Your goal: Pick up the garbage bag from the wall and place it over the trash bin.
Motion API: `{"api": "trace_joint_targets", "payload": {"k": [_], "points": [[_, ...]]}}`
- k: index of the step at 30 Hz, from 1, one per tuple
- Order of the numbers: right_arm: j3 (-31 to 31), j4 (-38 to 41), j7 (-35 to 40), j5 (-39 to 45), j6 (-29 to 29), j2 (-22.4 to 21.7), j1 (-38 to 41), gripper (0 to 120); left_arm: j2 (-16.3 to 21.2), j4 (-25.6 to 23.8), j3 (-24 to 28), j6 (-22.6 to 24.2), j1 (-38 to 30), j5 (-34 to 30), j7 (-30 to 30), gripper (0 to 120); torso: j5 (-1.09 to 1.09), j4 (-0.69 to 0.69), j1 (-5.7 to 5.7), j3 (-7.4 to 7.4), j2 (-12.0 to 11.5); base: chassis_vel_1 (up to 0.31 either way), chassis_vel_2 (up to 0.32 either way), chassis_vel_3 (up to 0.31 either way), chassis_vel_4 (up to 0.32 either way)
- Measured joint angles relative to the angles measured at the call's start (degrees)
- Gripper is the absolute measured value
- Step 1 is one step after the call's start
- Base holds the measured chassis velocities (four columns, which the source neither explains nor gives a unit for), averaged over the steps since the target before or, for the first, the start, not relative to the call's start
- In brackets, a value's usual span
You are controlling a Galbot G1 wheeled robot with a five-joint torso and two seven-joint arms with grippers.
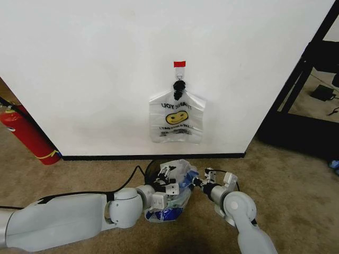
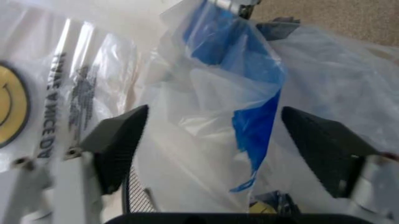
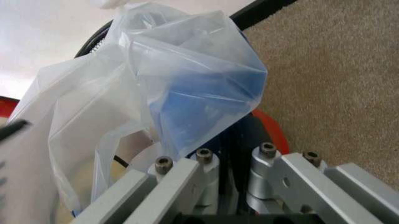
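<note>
The garbage bag (image 1: 181, 168), thin and see-through with blue marks, is spread over the small black trash bin (image 1: 150, 168) on the carpet at the foot of the wall. My left gripper (image 1: 168, 175) is at the bag's left side, open, with the film (image 2: 206, 140) loose between its dark pads (image 2: 118, 144). On the bag's right side my right gripper (image 1: 197, 180) is shut on a pinch of the bag (image 3: 187, 88). The bin's black mesh (image 2: 138, 196) and red base (image 3: 272, 133) show under the plastic.
A flat bunch of smiley-face bags (image 1: 177, 116) hangs on the white wall from a black tie under a red hook. A red fire extinguisher (image 1: 26, 135) leans at the left. A black frame (image 1: 304, 79) stands at the right. A black cable (image 1: 128, 181) runs along my left arm.
</note>
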Motion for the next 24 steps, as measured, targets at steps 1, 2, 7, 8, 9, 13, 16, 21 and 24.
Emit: {"api": "trace_joint_targets", "payload": {"k": [1, 2, 7, 8, 9, 13, 16, 21, 24], "points": [[0.00, 0.02, -0.02, 0.00, 0.00, 0.05, -0.03, 0, -0.04, 0.33, 0.17, -0.31, 0.00, 0.32, 0.32, 75, 0.00, 0.00, 0.00, 0.00, 0.00, 0.000, 0.000, 0.000, 0.000], [-0.01, 0.04, -0.05, 0.00, 0.00, 0.09, -0.06, 0, -0.04, 0.61, 0.31, -0.48, 0.01, 0.52, 0.54, 70, 0.00, 0.00, 0.00, 0.00, 0.00, 0.000, 0.000, 0.000, 0.000], [-0.10, 0.24, -0.26, -0.01, 0.00, 0.23, -0.18, 0, -0.05, 1.89, 0.50, -0.92, 0.06, 1.10, 0.80, 55, 0.00, 0.00, 0.00, 0.00, 0.00, 0.000, 0.000, 0.000, 0.000], [-0.11, 0.25, -0.28, -0.02, 0.00, 0.24, -0.19, 0, -0.07, 2.07, 0.50, -0.99, 0.09, 1.11, 0.80, 48, 0.00, 0.01, 0.00, 0.00, 0.00, 0.000, 0.000, 0.000, 0.000], [-0.11, 0.24, -0.29, -0.03, 0.00, 0.24, -0.19, 0, -0.09, 2.26, 0.44, -1.07, 0.15, 1.12, 0.80, 45, 0.00, 0.00, 0.00, 0.00, 0.00, 0.000, 0.000, 0.000, 0.000], [-0.12, 0.31, -0.31, -0.03, 0.01, 0.19, -0.20, 0, -0.16, 2.74, 0.13, -1.44, 0.34, 1.15, 0.62, 32, 0.00, 0.00, 0.00, 0.00, 0.00, 0.000, 0.000, 0.000, 0.000], [-0.12, 0.38, -0.31, -0.03, 0.01, 0.16, -0.26, 0, -0.22, 2.93, -0.22, -1.74, 0.73, 1.16, 0.44, 20, 0.00, 0.00, 0.00, 0.00, 0.00, 0.000, 0.000, 0.000, 0.000], [-0.27, 0.45, -0.34, -0.15, 0.02, 0.22, -0.52, 0, -0.94, 3.40, -2.35, -1.87, 1.79, -0.17, -0.41, 3, 0.00, 0.00, 0.00, 0.00, 0.00, 0.000, 0.000, 0.000, 0.000], [-0.52, 0.47, -0.45, -0.36, 0.02, 0.34, -0.66, 0, -1.89, 3.91, -5.06, -1.67, 2.50, -3.49, -1.98, 0, 0.00, 0.00, 0.00, 0.00, 0.00, 0.000, 0.000, 0.000, 0.000]]}}
